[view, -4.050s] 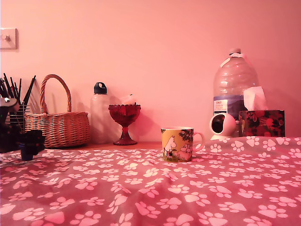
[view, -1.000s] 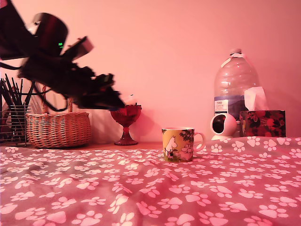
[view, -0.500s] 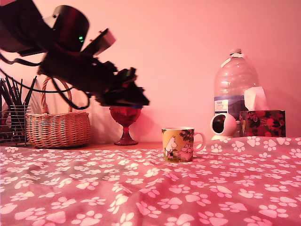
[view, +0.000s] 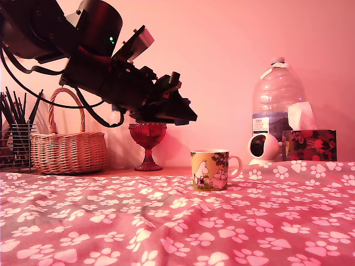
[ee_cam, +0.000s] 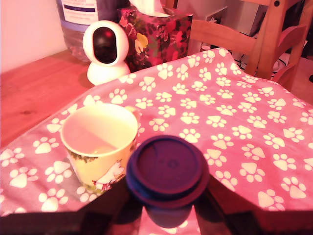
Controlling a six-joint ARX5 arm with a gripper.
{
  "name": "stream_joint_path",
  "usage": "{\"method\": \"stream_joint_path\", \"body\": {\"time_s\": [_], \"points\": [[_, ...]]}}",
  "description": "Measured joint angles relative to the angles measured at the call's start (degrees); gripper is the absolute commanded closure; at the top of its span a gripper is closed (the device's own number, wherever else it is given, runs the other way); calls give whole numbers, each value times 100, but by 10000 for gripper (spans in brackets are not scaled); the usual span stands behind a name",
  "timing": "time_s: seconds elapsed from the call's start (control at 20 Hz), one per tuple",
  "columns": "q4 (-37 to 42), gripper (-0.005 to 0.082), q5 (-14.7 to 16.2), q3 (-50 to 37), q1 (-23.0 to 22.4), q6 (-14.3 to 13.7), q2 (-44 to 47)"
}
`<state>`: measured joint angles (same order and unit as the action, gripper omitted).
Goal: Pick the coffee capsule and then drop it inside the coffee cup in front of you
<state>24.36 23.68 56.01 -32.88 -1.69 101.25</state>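
Gripper [ee_cam: 167,215] clamps the coffee capsule [ee_cam: 167,169] in mid-air — the coffee cup [ee_cam: 100,145] stands at its nine o'clock, wrist view.

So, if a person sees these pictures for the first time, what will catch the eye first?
Probably the big black arm reaching in high from the exterior view's left, its gripper above and left of the yellow mug. In the wrist view, the dark blue capsule fills the foreground, held beside the empty mug on the pink paw-print cloth.
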Motion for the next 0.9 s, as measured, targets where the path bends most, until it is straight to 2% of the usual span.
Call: {"method": "stream_joint_path", "body": {"time_s": [0.1, 0.25, 0.5, 0.9], "points": [[-118, 574, -24, 17, -9, 28, 0], [-704, 574, -188, 275, -9, 118, 0], [-1119, 574, -431, 960, -9, 59, -9], [-1532, 574, -479, 1416, -9, 20, 96]]}}
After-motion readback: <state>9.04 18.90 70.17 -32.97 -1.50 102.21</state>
